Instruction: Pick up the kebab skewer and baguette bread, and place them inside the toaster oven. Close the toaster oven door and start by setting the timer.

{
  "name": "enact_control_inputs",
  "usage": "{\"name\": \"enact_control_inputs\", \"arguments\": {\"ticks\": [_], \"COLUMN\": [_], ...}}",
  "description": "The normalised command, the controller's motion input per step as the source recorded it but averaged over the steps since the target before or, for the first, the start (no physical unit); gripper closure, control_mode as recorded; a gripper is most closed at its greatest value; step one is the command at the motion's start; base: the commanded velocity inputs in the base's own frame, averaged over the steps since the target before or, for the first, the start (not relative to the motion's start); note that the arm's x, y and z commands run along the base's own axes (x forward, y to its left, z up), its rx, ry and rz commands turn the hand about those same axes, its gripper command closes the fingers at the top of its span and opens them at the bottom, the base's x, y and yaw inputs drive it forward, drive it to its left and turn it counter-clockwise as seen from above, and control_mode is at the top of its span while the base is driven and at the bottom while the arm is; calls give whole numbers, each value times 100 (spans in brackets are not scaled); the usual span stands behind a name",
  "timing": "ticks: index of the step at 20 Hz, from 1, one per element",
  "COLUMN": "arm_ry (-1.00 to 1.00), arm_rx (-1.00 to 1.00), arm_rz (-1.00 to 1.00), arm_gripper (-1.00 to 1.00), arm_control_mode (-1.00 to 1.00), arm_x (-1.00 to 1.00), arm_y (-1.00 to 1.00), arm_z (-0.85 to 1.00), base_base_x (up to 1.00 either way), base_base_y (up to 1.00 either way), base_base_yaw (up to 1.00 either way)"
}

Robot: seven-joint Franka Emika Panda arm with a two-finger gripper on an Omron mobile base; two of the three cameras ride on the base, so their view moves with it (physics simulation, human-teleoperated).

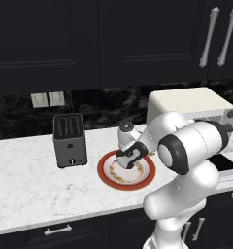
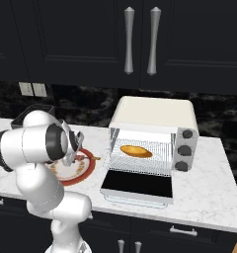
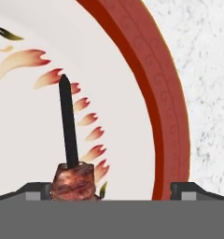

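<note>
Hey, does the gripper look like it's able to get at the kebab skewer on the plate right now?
Probably yes. The gripper hangs open just above the red-rimmed plate, and the kebab skewer lies between its fingertips, near the left one. Nothing sits in between.

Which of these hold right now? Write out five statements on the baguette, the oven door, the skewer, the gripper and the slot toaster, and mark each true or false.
1. The baguette bread lies on the wire rack inside the toaster oven. True.
2. The toaster oven door is shut. False: it hangs open, folded down flat.
3. The kebab skewer is already in the oven. False: it lies on the red-rimmed plate.
4. The gripper is open, its fingertips either side of the skewer's meat end. True.
5. The slot toaster stands right of the oven. False: it stands left of the plate.
</note>
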Motion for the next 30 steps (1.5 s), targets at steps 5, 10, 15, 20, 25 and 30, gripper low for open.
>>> {"name": "enact_control_inputs", "arguments": {"ticks": [5,10,15,20,25,30], "arm_ry": [0,0,0,-2,-6,-2], "arm_rx": [0,0,0,0,0,0], "arm_rz": [0,0,0,0,0,0], "arm_gripper": [-100,-100,-100,-100,100,100], "arm_control_mode": [-100,-100,-100,-100,-100,-100], "arm_x": [8,0,-15,-28,-19,-12], "arm_y": [0,0,3,0,0,0], "arm_z": [-20,-32,-26,-22,-28,-25], "base_base_x": [0,0,0,0,0,0], "base_base_y": [0,0,0,0,0,0], "base_base_yaw": [0,0,0,0,0,0]}}
